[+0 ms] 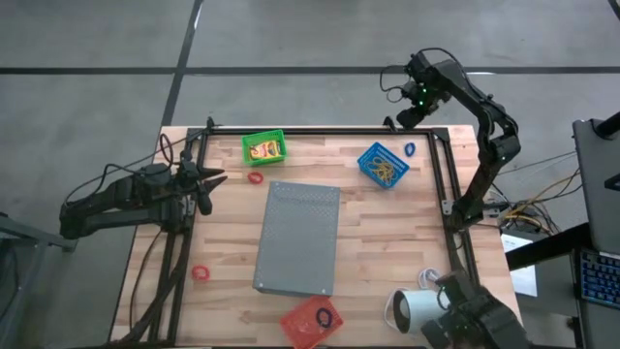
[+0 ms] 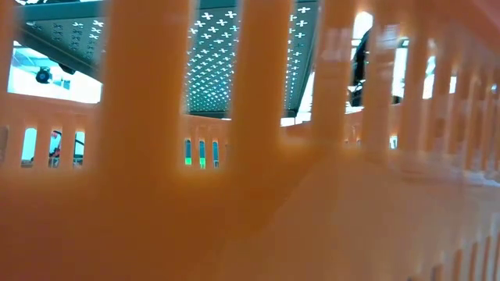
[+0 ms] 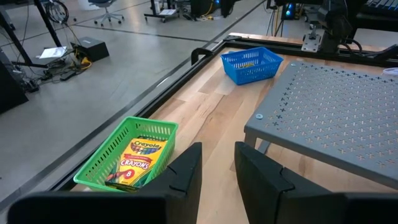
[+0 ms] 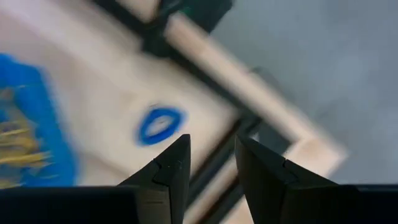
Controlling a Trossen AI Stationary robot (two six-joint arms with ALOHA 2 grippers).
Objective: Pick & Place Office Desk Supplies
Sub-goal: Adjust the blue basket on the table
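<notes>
High view: right end effector (image 1: 405, 118) overhangs table (image 1: 387, 233) edge.

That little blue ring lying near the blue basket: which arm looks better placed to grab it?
The right arm, I'd say. Its pincer hovers at the table's far right corner, close to the blue ring, fingers apart. The left pincer sits far across, beyond the grey slab.

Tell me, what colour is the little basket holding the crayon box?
Green. The basket with the crayon box shows best in the left wrist view.
</notes>
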